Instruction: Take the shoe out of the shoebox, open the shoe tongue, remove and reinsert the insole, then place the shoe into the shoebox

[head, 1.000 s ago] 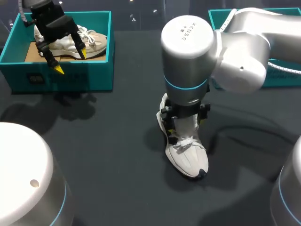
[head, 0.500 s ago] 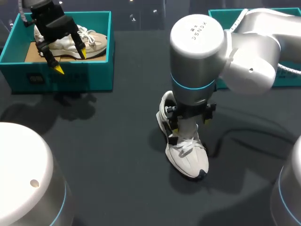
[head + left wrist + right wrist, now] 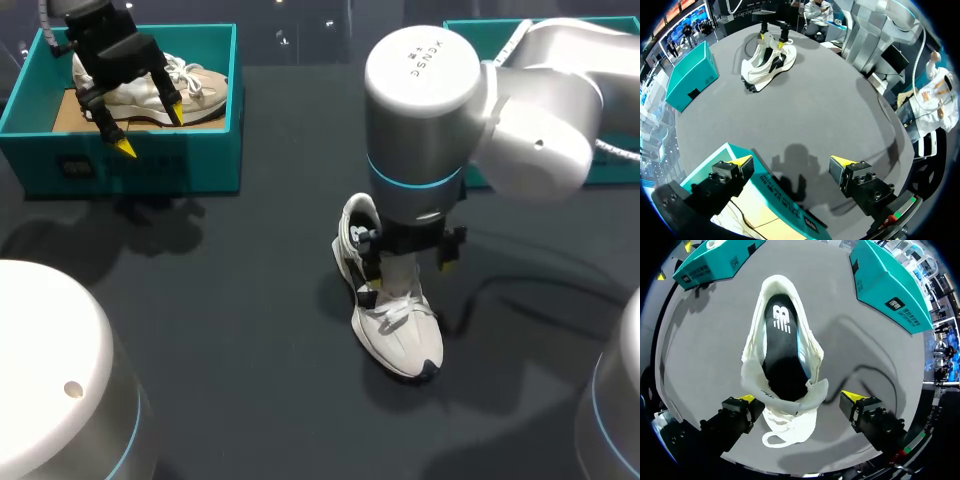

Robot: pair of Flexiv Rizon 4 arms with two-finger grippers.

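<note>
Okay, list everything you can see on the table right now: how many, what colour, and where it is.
left shoebox: 1, teal, table's far left.
right shoebox: 1, teal, table's far right, partly hidden behind the right arm.
beige shoe: 1, beige and white, lying in the left shoebox.
white shoe: 1, white with dark trim, middle of the table.
insole: 1, black, inside the white shoe.
table: 1, dark grey.
left end effector: 1, black with yellow tips, open, over the left shoebox.
right end effector: 1, black with yellow tips, open, astride the white shoe's laces.
</note>
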